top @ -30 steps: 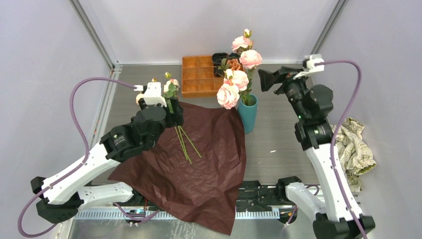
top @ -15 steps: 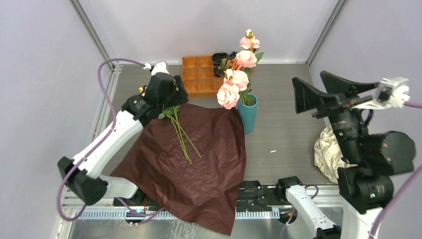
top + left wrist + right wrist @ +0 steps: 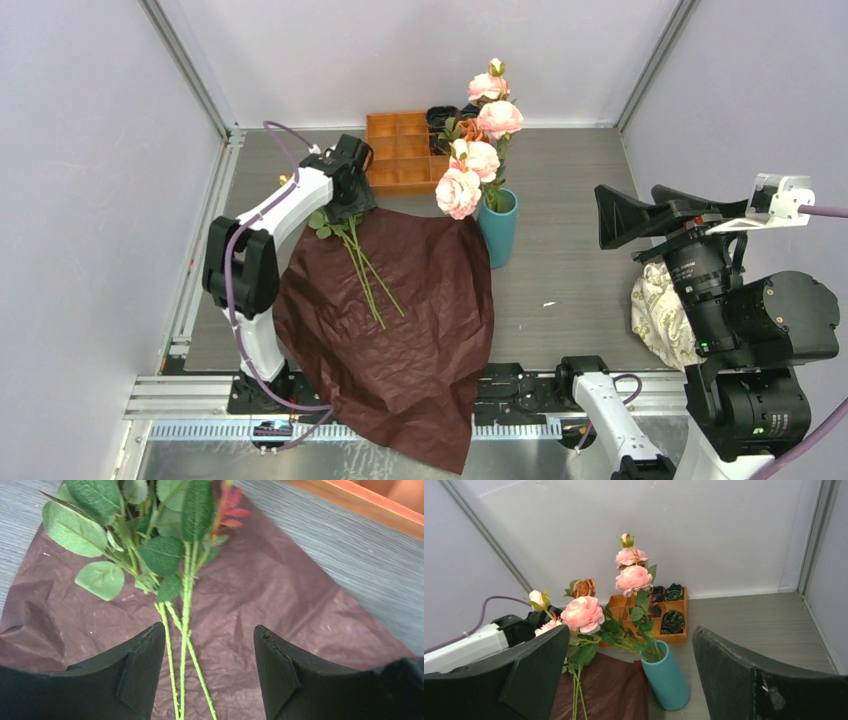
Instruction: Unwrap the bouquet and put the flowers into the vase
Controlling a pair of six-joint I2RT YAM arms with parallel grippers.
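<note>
The bouquet's dark maroon wrapping paper lies spread open on the table. A few loose flowers lie on its far left part, thin green stems pointing toward me, leaves at the far end. My left gripper hovers over their leafy end, open; the stems run between its fingers, close to the left one, unpinched. The teal vase stands at the paper's right edge with several pink roses in it. My right gripper is raised high at the right, open and empty, facing the vase.
An orange compartment tray with dark rosettes stands at the back, just behind the left gripper and the vase. A beige patterned cloth lies crumpled at the right under the right arm. Enclosure walls close in on the left, back and right.
The left arm has stretched out to the far end of the loose stems, its jaws narrowing slightly. The right arm rose and pulled back toward the right, then held nearly still.
</note>
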